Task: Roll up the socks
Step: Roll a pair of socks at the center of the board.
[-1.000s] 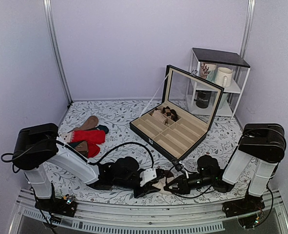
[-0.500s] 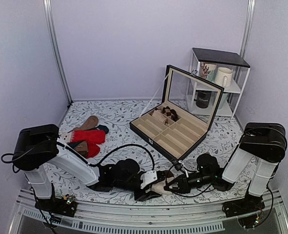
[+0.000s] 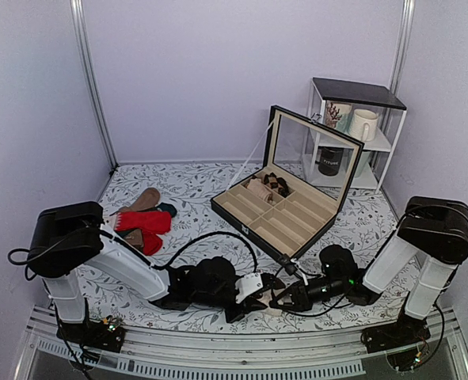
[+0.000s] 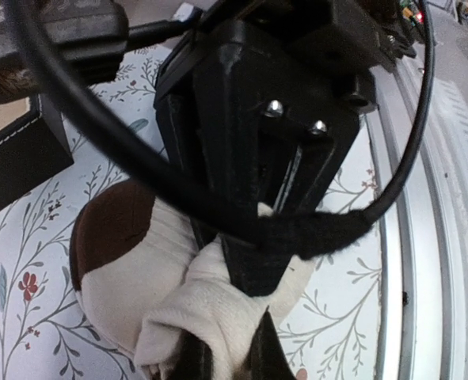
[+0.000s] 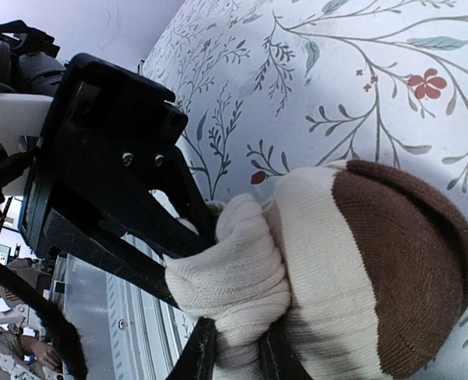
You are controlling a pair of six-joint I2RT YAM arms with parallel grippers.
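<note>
Floral-cloth table [image 3: 186, 190], black divided case [image 3: 285, 218] open at far centre-right, both arms reaching low along the near edge, balled socks [image 5: 336, 261] between them, almost hidden from above, left gripper [image 4: 227, 360] pinched together on the cream fold, right gripper [image 5: 237, 356] clamped on the bundle, fingertips cropped.

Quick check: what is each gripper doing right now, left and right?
Left gripper: closed, pinching a cream fold of the socks.
Right gripper: closed, gripping the same rolled socks.
</note>
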